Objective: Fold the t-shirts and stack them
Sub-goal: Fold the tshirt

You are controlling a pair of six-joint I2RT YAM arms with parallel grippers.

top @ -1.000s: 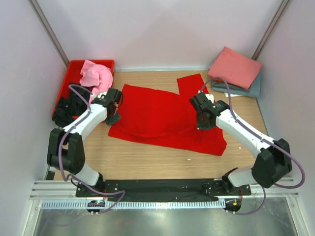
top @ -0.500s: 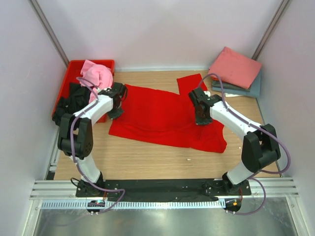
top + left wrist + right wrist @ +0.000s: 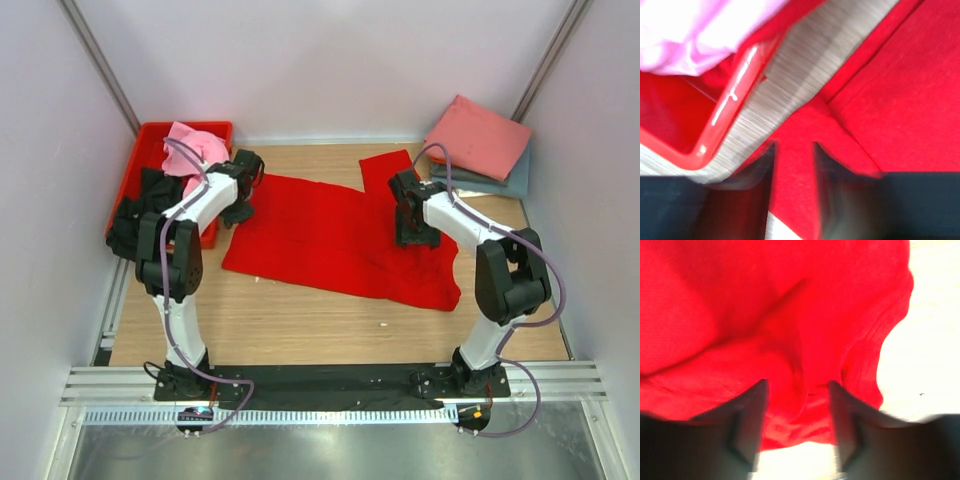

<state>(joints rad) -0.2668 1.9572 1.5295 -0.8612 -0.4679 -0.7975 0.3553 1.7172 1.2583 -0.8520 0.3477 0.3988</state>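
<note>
A bright red t-shirt (image 3: 320,235) lies spread flat across the middle of the table. My left gripper (image 3: 238,212) hangs over its left edge beside the crate. In the left wrist view this gripper (image 3: 794,147) is open, with a strip of red shirt (image 3: 900,100) lying under the gap. My right gripper (image 3: 415,238) stands over the shirt's right side near the sleeve. It is open (image 3: 797,385), with rumpled red cloth (image 3: 740,315) below it. A folded salmon pink shirt (image 3: 478,135) rests on a folded grey-blue one (image 3: 515,180) at the back right.
A red plastic crate (image 3: 150,135) at the back left holds a crumpled light pink shirt (image 3: 195,150) and a black one (image 3: 140,215). The crate rim (image 3: 735,95) is close to the left gripper. Side walls close in the wooden table (image 3: 300,320).
Both grippers were shut on the red shirt's sides; they have moved toward the back of the table and opened, letting the cloth go.
</note>
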